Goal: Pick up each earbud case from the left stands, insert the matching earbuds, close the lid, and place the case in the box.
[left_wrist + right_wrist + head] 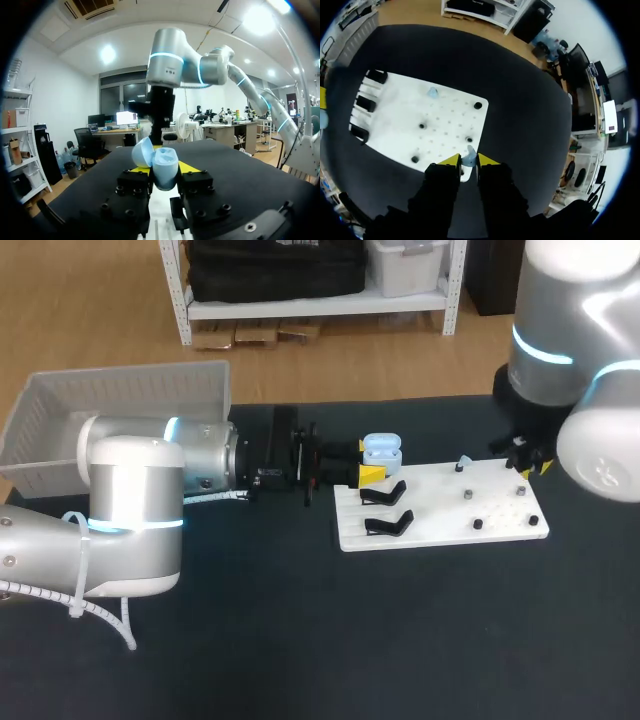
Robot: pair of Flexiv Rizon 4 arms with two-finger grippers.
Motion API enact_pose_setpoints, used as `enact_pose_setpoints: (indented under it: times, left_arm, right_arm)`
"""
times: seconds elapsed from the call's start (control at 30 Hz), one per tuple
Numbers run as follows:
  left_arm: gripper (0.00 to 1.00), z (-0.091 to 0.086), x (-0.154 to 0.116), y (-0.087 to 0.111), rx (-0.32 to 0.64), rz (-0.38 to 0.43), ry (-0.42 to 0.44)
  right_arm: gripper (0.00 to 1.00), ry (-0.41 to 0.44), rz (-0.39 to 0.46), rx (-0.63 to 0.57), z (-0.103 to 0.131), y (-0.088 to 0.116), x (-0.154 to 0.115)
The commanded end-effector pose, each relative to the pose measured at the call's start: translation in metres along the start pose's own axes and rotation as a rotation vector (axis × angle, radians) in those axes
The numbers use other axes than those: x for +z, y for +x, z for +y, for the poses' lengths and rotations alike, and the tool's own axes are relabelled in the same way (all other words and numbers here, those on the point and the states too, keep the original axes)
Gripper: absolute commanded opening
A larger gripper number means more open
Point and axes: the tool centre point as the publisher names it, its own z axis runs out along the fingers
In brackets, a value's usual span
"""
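Note:
A light blue earbud case (381,451) with its lid up is held over the left end of the white board (440,530), and my left gripper (371,461) is shut on it. In the left wrist view the case (161,169) sits between the yellow tips of the left gripper (164,174), lid tilted back. My right gripper (527,468) is at the board's far right corner. Seen from the right wrist, that gripper (468,161) is shut on a pale blue earbud (468,158) at the edge of the board (395,125). A second earbud (463,461) (433,92) stands on the board.
Three empty black stands (385,492) (390,523) sit at the board's left end. Several small dark pegs (478,525) dot its right half. A white basket (120,405) stands at the back left, behind my left arm. Dark table surface surrounds the board.

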Motion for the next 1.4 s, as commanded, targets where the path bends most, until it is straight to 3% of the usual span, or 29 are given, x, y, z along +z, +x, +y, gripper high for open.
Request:
enact_pose_setpoints:
  times: [0.03,0.23,0.53,1.1,1.23,1.4]
  left_arm:
    - [0.00,-0.002,0.001,0.001,0.004,-0.002,-0.008]
    - [0.00,-0.002,0.001,0.001,0.004,-0.002,-0.008]
    - [0.00,-0.002,0.001,0.001,0.004,-0.002,-0.008]
    - [0.00,-0.002,0.001,0.001,0.004,-0.002,-0.008]
    - [0.00,-0.002,0.001,0.001,0.004,-0.002,-0.008]
    - [0.00,-0.002,0.001,0.001,0.004,-0.002,-0.008]
  right_arm:
    - [0.00,-0.009,0.034,0.029,0.011,0.010,-0.067]
    - [0.00,-0.057,0.047,0.031,0.058,0.018,-0.113]
    - [0.00,-0.054,0.093,-0.031,0.120,0.017,-0.124]
    - [0.00,-0.056,0.086,-0.029,0.125,0.018,-0.126]
    - [0.00,-0.081,0.092,0.115,0.153,0.004,-0.141]
    - [0.00,-0.058,0.169,0.302,0.171,-0.013,-0.145]
